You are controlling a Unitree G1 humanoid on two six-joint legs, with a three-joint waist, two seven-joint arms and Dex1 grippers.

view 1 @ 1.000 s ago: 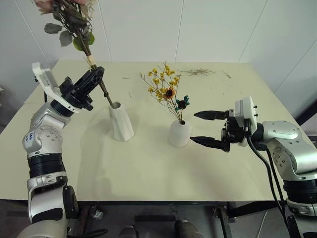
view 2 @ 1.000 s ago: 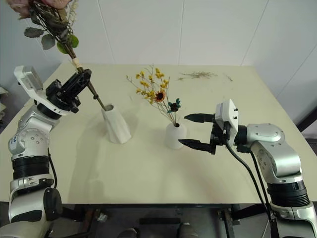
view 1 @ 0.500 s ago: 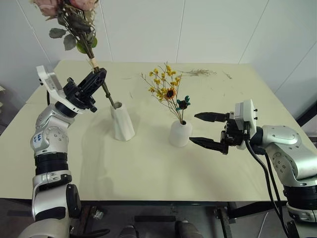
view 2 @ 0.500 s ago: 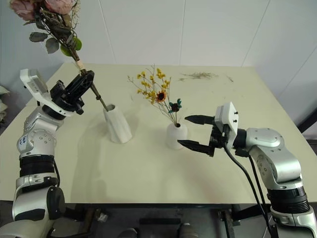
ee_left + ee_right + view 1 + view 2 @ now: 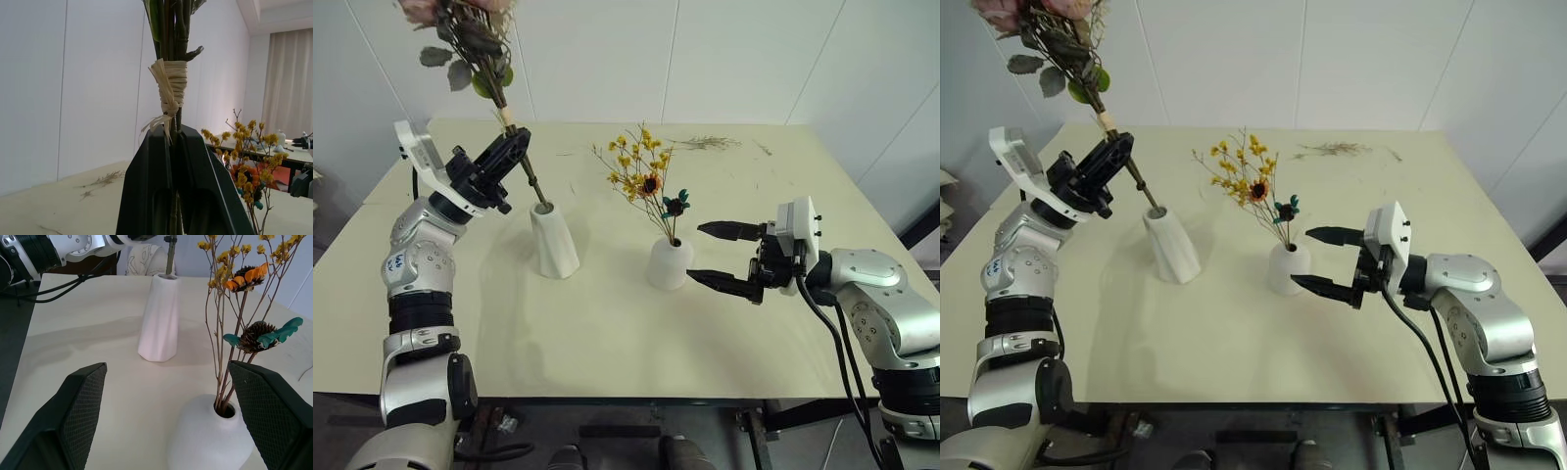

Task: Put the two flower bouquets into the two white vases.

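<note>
One half of the job is looking finished: the thin yellow bouquet [image 5: 644, 186] is standing with its stems down in the neck of the short rounded vase [image 5: 668, 263], which is sitting on the worktop [image 5: 607, 333]. The other half is under way. The left gripper [image 5: 512, 149] is pinching the rose bouquet [image 5: 470, 44] by its stems, jaws pressed together just below the raffia binding [image 5: 170, 81], and the stalks are slanting down so that their tip is sitting at, or just inside, the mouth of the tall twisted vase [image 5: 554, 242], which is standing to the left of the short rounded vase. I cannot tell how deep the tip is reaching. What seems left is lowering the stems fully and letting go.

The right gripper [image 5: 722, 255] is hovering just to the right of the short rounded vase with its jaws spread wide and nothing between them.

The left wrist view is giving what the head views are not: the raffia knot up close and the stems running straight between the closed fingers [image 5: 146, 196]. The right wrist view is showing the short rounded vase's opening with the thin stems inside it, plus a dark stem tip at the tall vase's rim. Only the head views are taking in the pink rose heads high above the left gripper; they and the left wrist view are also showing some loose dried twigs [image 5: 705, 143] lying on the worktop far behind the short rounded vase.
</note>
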